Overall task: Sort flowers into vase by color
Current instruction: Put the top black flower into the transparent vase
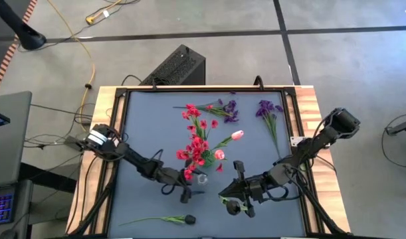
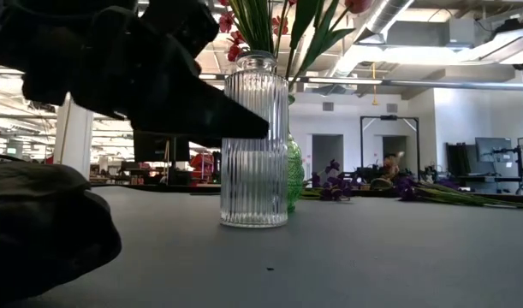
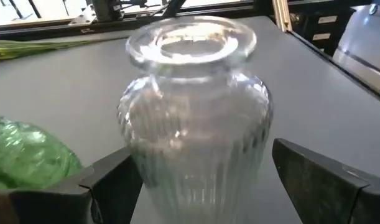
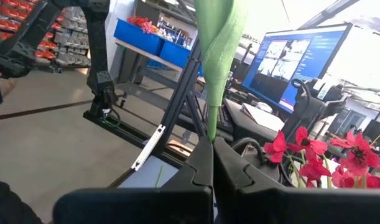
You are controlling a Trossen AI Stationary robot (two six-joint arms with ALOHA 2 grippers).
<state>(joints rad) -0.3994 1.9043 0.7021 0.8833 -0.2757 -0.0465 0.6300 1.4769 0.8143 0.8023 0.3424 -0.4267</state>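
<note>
A clear ribbed glass vase [image 1: 201, 178] [image 2: 254, 141] [image 3: 193, 118] stands upright on the dark mat. My left gripper [image 1: 188, 191] [image 3: 202, 177] is open, level with the vase's body, one finger on each side. Behind it, a green glass vase [image 2: 294, 175] [image 3: 28, 155] holds red blossom clusters [image 1: 196, 149] and pink tulips [image 1: 219, 154]. My right gripper [image 1: 234, 204] [image 4: 213, 155], right of the clear vase, is shut on a green flower stem [image 4: 216, 56]; its blossom is dark. Purple clusters [image 1: 226, 109] [image 1: 266, 109] lie at the far side. A dark tulip [image 1: 188, 219] lies near the front edge. My left gripper's fingers [image 3: 109, 177] stand level around the clear vase's body; one finger is very close to the glass wall [image 3: 137, 155], and I cannot tell whether it touches. My right gripper pinches the green stem [image 4: 212, 127] between its two shut fingers [image 4: 199, 162]. The stem and its leaf rise past the fingertips, lifted clear of the table.
A pink tulip [image 1: 237, 135] leans out to the right of the green vase. The table's wooden frame [image 1: 309, 99] borders the mat. Open mat lies between the vases and the near-left corner [image 1: 143, 199]. Cables and a black box [image 1: 179, 66] sit beyond the far edge.
</note>
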